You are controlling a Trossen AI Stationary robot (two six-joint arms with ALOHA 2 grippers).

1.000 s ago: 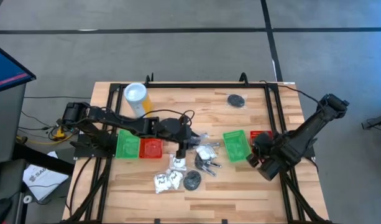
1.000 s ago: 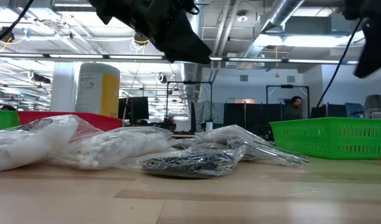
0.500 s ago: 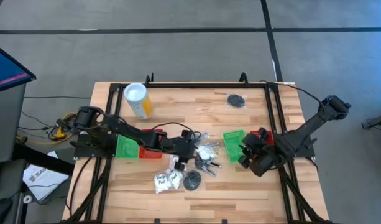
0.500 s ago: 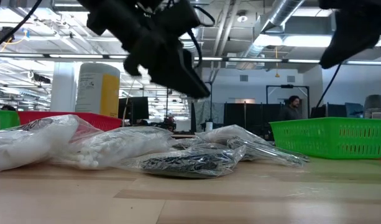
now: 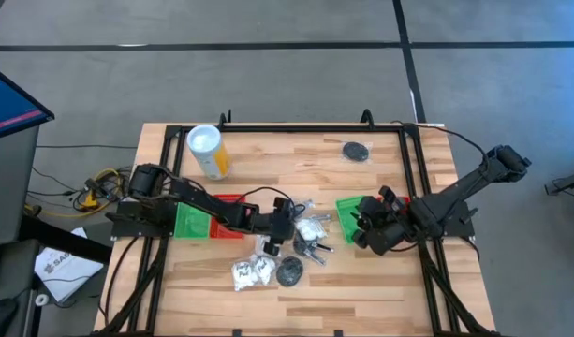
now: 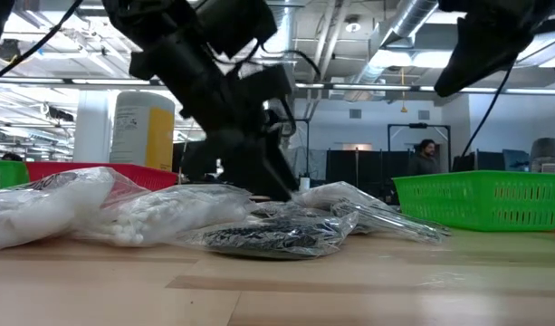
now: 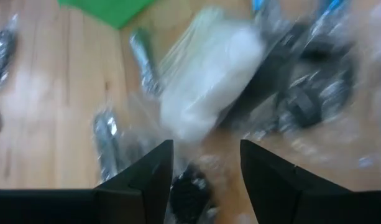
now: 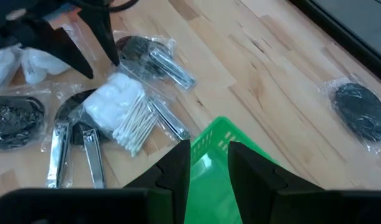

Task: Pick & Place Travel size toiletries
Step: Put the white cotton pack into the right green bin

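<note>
The travel size toiletries lie in clear bags mid-table: white cotton swabs (image 8: 125,112), nail clippers (image 8: 72,149), silvery tools (image 8: 171,68), a dark bagged item (image 5: 288,272) and white sachets (image 5: 253,271). Another black disc (image 5: 357,150) in a clear bag rests far back. My left gripper (image 5: 287,225) is open and low over the pile, its fingers either side of a dark item (image 7: 190,193) before the swabs bag (image 7: 209,81). My right gripper (image 8: 209,158) is open above the far left corner of the green tray (image 8: 218,146), with nothing between its fingers. My left gripper's fingertips (image 6: 275,186) slant down into the heap of clear bags. Blur and the bags hide the place, so I cannot tell whether they touch anything.
A yellow cylinder with a white top (image 5: 207,150) stands at the far left. A green tray (image 5: 188,220) and a red tray (image 5: 227,217) lie under my left arm. Another red tray (image 5: 395,201) sits to the right of the right green tray (image 5: 350,213).
My left gripper has dropped from well above the table down to the pile, moving slightly toward the right edge and rolling as it went. My right gripper has swung toward the table's left and far side, from beside the green tray to over it. The bags have stayed put.
</note>
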